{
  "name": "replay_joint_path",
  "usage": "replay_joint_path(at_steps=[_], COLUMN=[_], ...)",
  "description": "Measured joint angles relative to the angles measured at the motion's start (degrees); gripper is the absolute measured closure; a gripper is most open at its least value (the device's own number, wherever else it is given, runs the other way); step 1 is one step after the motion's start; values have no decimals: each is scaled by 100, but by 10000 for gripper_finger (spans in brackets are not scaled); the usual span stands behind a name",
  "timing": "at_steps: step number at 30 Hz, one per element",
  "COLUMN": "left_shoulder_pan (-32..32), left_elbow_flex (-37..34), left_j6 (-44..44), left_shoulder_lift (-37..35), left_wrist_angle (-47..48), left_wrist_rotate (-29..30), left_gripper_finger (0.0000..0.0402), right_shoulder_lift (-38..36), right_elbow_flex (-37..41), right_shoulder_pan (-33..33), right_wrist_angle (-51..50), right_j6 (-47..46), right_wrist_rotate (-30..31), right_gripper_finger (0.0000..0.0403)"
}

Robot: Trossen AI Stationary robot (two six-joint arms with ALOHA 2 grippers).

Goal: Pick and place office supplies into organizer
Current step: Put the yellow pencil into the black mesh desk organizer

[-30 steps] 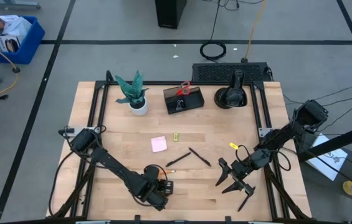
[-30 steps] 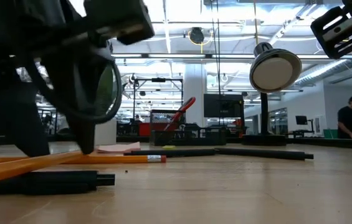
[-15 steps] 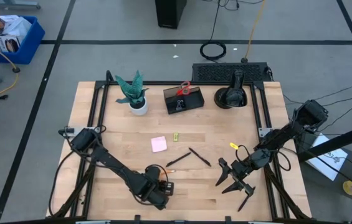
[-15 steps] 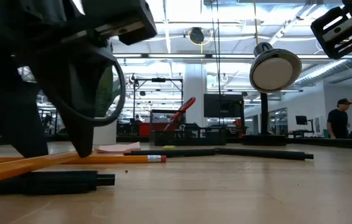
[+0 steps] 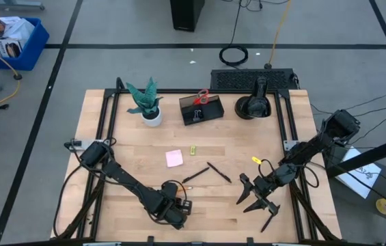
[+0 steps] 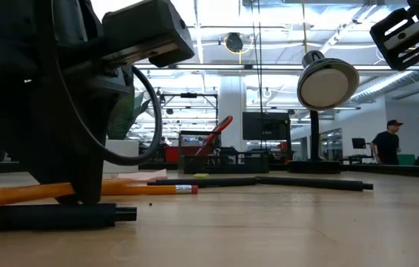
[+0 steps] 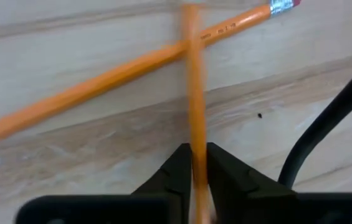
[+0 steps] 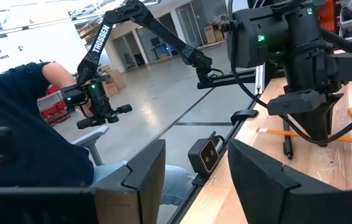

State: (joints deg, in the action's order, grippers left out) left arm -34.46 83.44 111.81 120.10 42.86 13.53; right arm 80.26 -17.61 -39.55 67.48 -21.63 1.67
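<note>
Gripping an orange pencil [image 7: 193, 87] is the step in hand. The left gripper [image 7: 198, 163] sits low at the bottom centre of the high view, and in the left wrist view its two fingers are pressed against the sides of that pencil, which runs up the middle of the frame between them. A second orange pencil [image 7: 119, 67] lies on the table [image 5: 131, 147] beneath, running diagonally to the upper right of that frame. In the low view, a black pen [image 6: 53, 216] lies at lower left, just in front of the left arm.

The right gripper [image 5: 255, 198] waits at the lower right of the high view, fingers spread and holding nothing.

The organizer [image 5: 201, 109] stands at upper centre of the high view, well apart from the left gripper, with red-handled scissors [image 5: 201, 98] already upright inside. A pink sticky-note pad [image 5: 173, 158], a tiny yellow piece [image 5: 193, 150] and two black pens [image 5: 207, 171] lie between the organizer and the gripper. A teal plant [image 5: 146, 100] stands left of the organizer.

Judged next move: lift the pencil clear of the table, carry it toward the top of the frame, over the loose items, and release it over an open compartment. The grip lies along the shaft, so the pencil may swing or slip during transit.
</note>
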Motion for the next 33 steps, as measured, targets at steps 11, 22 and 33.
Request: replay_joint_path(at_steps=[11,22,33], left_shoulder_pan=[42,36,218], left_elbow_flex=[-7,2,12], left_j6=[-609,-972,-1770], left_shoulder_lift=[5,-246,-1044], left_wrist_angle=[21,-3,-937], left_wrist_rotate=[326,1038,1571], left_gripper_finger=[365,390,369], right_shoulder_lift=[-1,-1,177], right_elbow_flex=[0,1,-48], right_shoulder_pan=[0,-27,-214], right_wrist_angle=[-5,-242,-1338], right_j6=[179,538,1386], right_wrist_rotate=[-17,-48,177], right_gripper_finger=[238,238,238])
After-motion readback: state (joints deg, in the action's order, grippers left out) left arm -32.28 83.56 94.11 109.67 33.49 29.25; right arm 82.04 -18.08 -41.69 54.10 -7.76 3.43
